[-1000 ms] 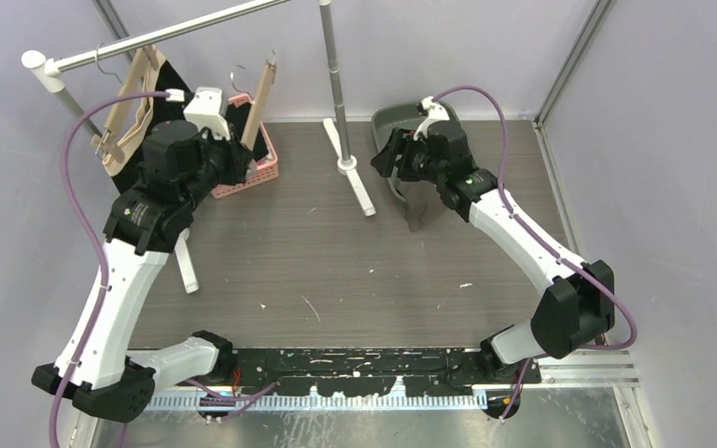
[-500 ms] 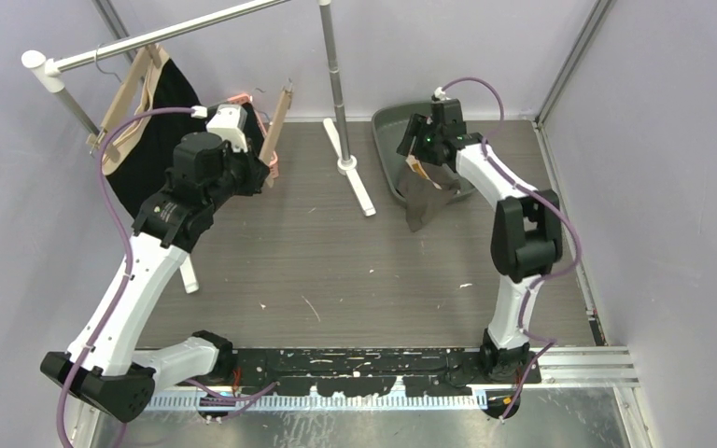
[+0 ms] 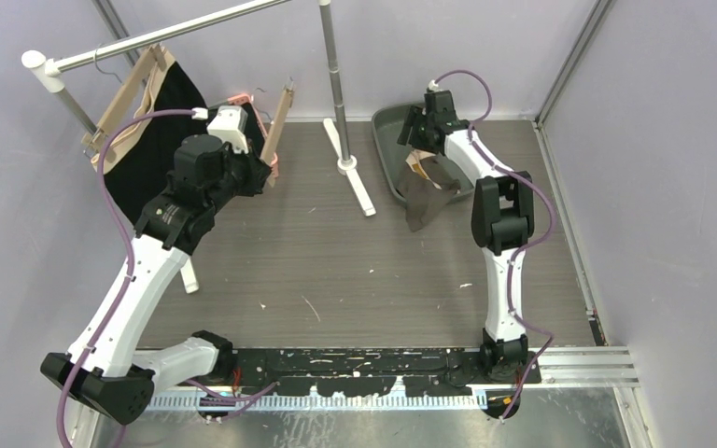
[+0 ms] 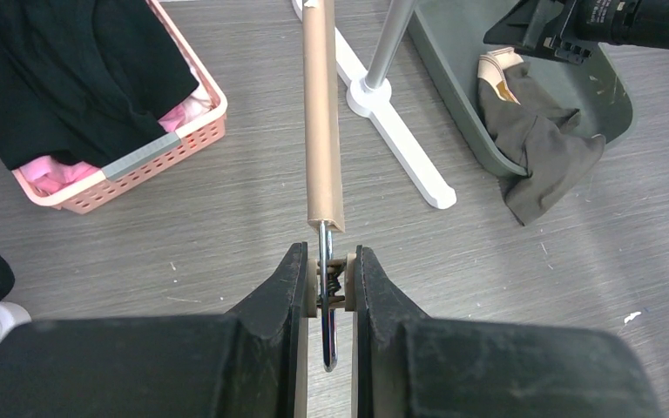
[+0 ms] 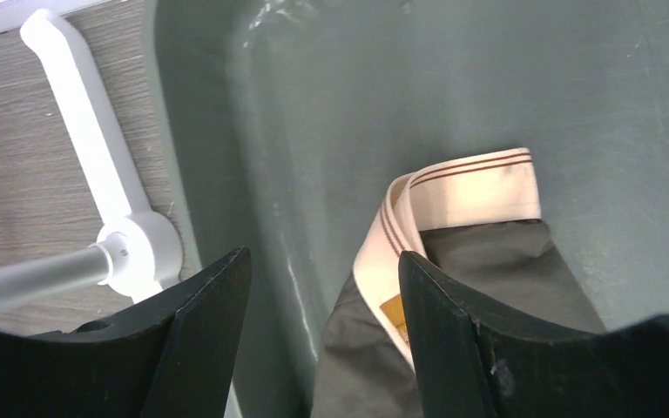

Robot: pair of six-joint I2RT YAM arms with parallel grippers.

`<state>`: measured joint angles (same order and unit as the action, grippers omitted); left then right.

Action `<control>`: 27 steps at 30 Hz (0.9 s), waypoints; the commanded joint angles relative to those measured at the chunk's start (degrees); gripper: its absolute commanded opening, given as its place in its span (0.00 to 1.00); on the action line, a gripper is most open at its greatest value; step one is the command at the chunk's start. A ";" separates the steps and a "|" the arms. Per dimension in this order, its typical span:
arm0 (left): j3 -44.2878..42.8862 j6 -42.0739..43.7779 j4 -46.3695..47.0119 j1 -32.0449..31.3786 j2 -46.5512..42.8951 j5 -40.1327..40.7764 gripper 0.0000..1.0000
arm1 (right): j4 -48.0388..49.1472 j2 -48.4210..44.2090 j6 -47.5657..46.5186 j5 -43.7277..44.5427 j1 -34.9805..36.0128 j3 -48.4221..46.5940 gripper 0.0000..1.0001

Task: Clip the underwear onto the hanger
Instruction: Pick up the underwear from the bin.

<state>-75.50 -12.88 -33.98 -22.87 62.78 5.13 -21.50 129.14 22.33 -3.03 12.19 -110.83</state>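
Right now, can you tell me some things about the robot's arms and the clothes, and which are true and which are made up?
1. The left gripper is shut on the hanger's clip. True.
2. The right gripper is holding the underwear. False: it is open, over the waistband.
3. The pink basket is empty. False: black and pink clothes lie in it.
4. The underwear spills over the grey bin's edge onto the table. True.
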 commanded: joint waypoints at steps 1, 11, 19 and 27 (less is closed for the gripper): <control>-0.34 0.13 5.37 -0.15 -1.43 -0.40 0.00 | 0.54 1.43 -1.01 0.47 -1.41 -3.35 0.68; -0.36 0.42 5.76 -0.15 -0.67 -0.38 0.00 | 1.67 4.48 -0.79 -1.87 -2.44 -3.00 0.68; 0.01 0.47 5.84 -0.21 -0.60 0.28 0.00 | 3.02 5.79 -0.10 -5.61 -2.70 -2.56 0.64; 0.35 0.51 5.74 -0.15 -0.90 0.59 0.00 | 4.00 5.25 0.26 -6.00 -2.74 -1.53 0.44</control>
<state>-74.94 -12.73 -32.99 -22.87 62.78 5.21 -20.58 136.00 22.41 -8.08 9.52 -111.39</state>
